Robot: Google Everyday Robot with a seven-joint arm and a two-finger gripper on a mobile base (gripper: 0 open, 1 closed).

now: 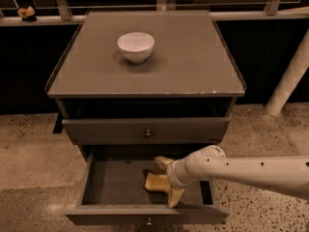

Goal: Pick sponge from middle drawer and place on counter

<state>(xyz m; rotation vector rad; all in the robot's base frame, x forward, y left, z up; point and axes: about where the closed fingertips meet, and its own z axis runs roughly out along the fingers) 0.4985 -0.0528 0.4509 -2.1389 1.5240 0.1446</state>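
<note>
- one camera view, looking down at the front of a grey cabinet from above.
- sponge (pixel 153 181): a small pale-yellow soft slab lying flat on the dark floor of the middle drawer (pixel 116 182), right of the floor's centre and nearer the front wall than the back.
- its long axis runs about left to right, along the drawer front. the left end is free and points to the drawer's left wall, and the right end is hidden behind the end effector.
- end effector (pixel 165 181): down inside the drawer, reaching in from the right. its two yellowish fingers (pixel 163 162) are spread wide, one behind the sponge and one in front of it, so the sponge lies between them. whether either pad touches the sponge cannot be told.
- arm (pixel 241 168): a smooth white rounded tube, coming in from the right edge over the drawer's right wall.
- middle drawer: pulled well out, a wide shallow grey box with a plain front and a small round knob (pixel 149 221) at the bottom edge of the view.
- upper drawer front (pixel 106 129): shut, flat grey, with a like knob (pixel 148 134).
- desk (pixel 193 66): a large flat matte grey square top with a thin raised rim and pale chips on its front edge.
- white bowl (pixel 136 45): round and glossy, standing upright on the desk's rear left part, well apart from the sponge.
- floor (pixel 29 149): speckled pale stone.
</note>
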